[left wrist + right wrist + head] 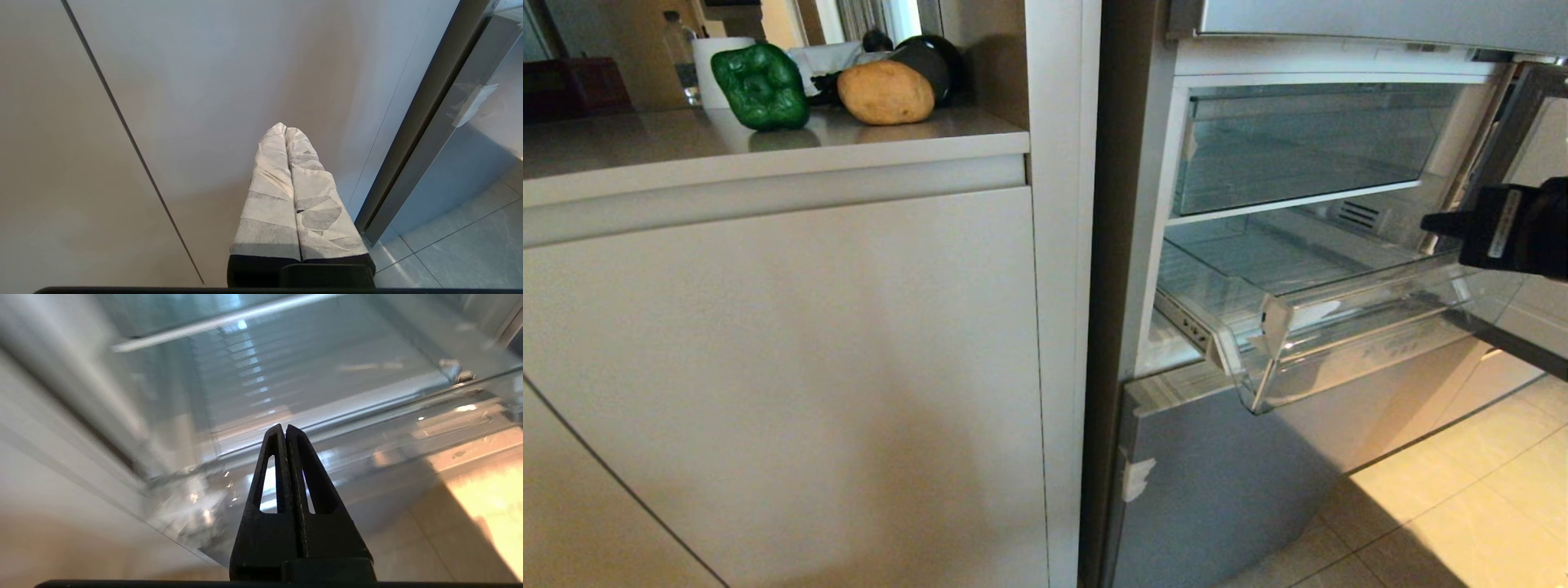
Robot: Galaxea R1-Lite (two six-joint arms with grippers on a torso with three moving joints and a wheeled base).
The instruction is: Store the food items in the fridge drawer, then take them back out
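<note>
On the pale counter at the upper left lie the food items, a glossy green bell pepper [760,86] and beside it a tan potato [885,92]. The clear fridge drawer [1347,322] stands pulled out of the open fridge with nothing in it. My right gripper [1427,222] hovers at the drawer's right end, above its rim, black fingers shut and empty. In the right wrist view that gripper [284,428] points at the drawer's ribbed bottom [286,367]. My left gripper [285,129], wrapped in white tape, is shut and hangs low before a cabinet door, far from the food.
A flat-fronted clear drawer [1298,147] sits above the open one. Behind the food stand a white paper roll [712,57], a dark hair dryer [931,59] and a bottle [678,49]. Below are the cabinet front [784,367], the grey lower fridge door [1217,482] and the tiled floor [1462,498].
</note>
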